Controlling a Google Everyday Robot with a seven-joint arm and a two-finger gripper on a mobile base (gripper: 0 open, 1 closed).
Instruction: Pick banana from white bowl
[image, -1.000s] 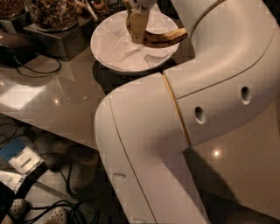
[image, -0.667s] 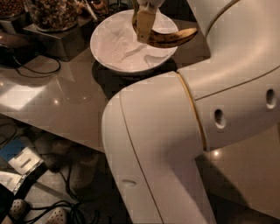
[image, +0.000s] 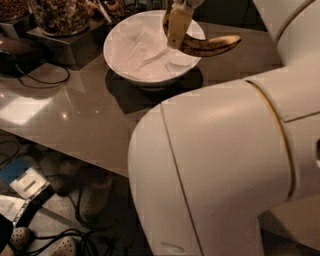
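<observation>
Far to the left of the jaws and well below them, down on the floor, there is a flat blue and white thing (image: 26, 181) and some dark cords (image: 75, 235). Up on the bench (image: 75, 115), far left of the jaws, a black cord (image: 42, 79) lies in a loop next to a bright spot of light. Just behind it, a glass jar (image: 60, 15) full of brown food stands on a dark block (image: 62, 44). It is to the left of the jaws and well apart from them.

Next comes the white bowl (image: 112, 60). It sits on the bench right under the jaws and a little to their left. Crumpled white paper (image: 147, 52) lies inside it.

The gripper (image: 178, 25) is at the very top, in the middle, over the right half of the bowl. Its jaws are closed on the banana (image: 207, 46), holding it near its left end. One pale finger (image: 177, 30) covers that part. The banana is yellow with lots of brown spots and it curves like a smile. From the jaws it goes off to the right, passes over the bowl's right rim, and its dark tip sticks out past the bowl, above the bench. I cannot tell if it touches the rim.

Below and to the right of the jaws, the robot's big white arm (image: 225, 165) fills most of the view and hides the bench behind it.
</observation>
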